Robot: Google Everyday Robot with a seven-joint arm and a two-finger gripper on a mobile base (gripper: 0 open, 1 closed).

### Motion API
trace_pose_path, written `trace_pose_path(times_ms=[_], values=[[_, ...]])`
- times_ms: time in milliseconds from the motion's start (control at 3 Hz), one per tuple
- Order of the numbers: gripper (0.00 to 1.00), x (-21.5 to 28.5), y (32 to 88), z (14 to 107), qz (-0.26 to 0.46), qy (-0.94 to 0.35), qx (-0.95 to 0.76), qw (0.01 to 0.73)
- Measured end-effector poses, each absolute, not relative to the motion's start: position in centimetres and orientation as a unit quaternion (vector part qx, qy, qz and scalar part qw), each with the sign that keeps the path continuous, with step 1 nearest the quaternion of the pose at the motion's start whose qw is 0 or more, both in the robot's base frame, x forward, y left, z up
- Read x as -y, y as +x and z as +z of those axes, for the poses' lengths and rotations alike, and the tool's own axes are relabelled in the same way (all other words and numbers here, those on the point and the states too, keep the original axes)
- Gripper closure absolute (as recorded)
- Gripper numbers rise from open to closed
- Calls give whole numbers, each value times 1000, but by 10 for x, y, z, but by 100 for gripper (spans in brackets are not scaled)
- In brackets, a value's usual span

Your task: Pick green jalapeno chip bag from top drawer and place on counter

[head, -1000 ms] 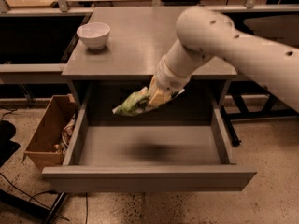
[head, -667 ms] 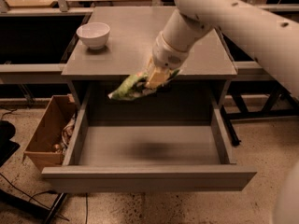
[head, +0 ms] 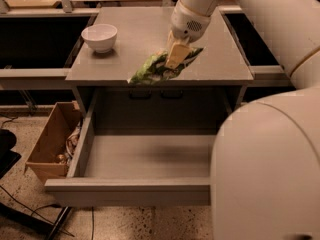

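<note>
The green jalapeno chip bag (head: 152, 68) hangs from my gripper (head: 173, 63), which is shut on its right end. The bag is over the front edge of the grey counter (head: 145, 31), raised above the top drawer (head: 145, 156). The drawer is pulled fully open and its flat grey floor is bare. My white arm comes down from the upper right and fills the right side of the view.
A white bowl (head: 99, 37) stands on the counter's left side. A cardboard box (head: 50, 144) with items sits on the floor left of the drawer. Dark cables lie on the floor at the lower left.
My gripper has lifted the chip bag up out of the drawer and back over the counter's front edge. The arm now fills more of the right side.
</note>
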State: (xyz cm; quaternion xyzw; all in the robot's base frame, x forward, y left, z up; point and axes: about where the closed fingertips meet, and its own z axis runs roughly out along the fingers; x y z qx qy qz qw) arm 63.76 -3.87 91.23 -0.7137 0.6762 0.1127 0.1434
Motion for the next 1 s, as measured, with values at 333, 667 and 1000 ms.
trace_pose_path(times_ms=[333,667,1000], values=[[100,73,664,968,68,-670,-713,197],[100,109,688,1025,16,-617,-735,280],[100,133,739,1025,-4,-565,-745,355]])
